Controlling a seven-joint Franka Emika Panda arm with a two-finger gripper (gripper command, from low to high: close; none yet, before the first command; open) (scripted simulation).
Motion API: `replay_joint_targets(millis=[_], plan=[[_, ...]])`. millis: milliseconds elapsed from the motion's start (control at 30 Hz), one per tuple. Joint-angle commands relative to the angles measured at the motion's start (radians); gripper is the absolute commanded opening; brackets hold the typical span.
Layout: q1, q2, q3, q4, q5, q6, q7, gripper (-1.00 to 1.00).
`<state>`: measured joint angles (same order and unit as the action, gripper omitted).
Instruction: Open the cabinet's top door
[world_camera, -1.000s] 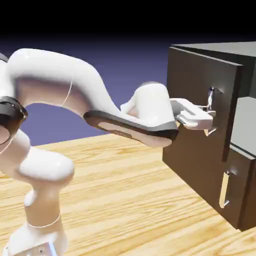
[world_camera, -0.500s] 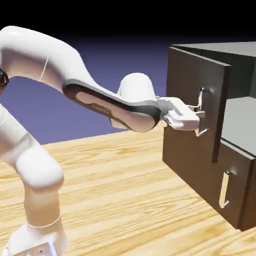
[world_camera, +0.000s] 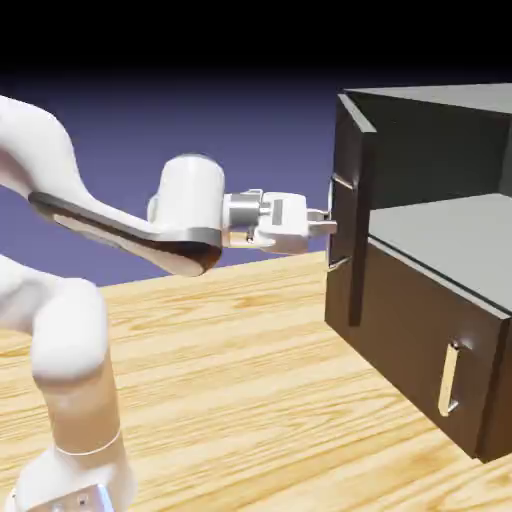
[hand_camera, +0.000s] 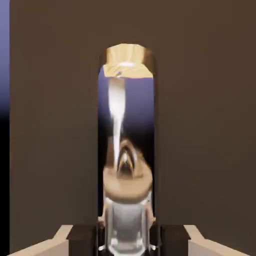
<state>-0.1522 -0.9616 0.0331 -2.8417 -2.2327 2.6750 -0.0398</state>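
Observation:
The dark grey-brown cabinet (world_camera: 440, 125) stands at the right of the exterior view. Its top door (world_camera: 351, 210) is swung far out and shows almost edge-on, so the inside (world_camera: 455, 235) is exposed. My gripper (world_camera: 330, 226) is shut on the top door's silver bar handle (world_camera: 339, 222), reaching in level from the left. In the hand view the shiny handle (hand_camera: 127, 150) runs upright through the middle against the brown door panel (hand_camera: 200, 125). My gripper (hand_camera: 127, 240) closes around its middle at the bottom edge.
Below the opening, the shorter lower panel (world_camera: 420, 340) is closed, with its own silver handle (world_camera: 450, 378). The wooden table (world_camera: 240, 380) spreads to the left of the cabinet. My white arm (world_camera: 120, 230) arches over the table's left part.
The top door has swung from slightly ajar to wide open. My gripper has drawn back to the left with the handle, and the arm has folded back toward its base.

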Motion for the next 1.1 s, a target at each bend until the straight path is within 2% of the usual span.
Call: replay_joint_targets(millis=[0,267,500,800,1067], plan=[[-0.011,-0.025,0.022,-0.015,0.044,0.002,-0.025,-1.00],[-0.045,-0.209,0.160,-0.118,0.392,-0.009,-0.246,-1.00],[0.031,-0.341,0.260,-0.189,0.696,-0.113,-0.447,-1.00],[0.230,-0.432,0.479,-0.208,1.088,-0.413,-0.620,-1.00],[0.321,-0.367,0.766,-0.077,1.404,-0.753,-0.656,-1.00]])
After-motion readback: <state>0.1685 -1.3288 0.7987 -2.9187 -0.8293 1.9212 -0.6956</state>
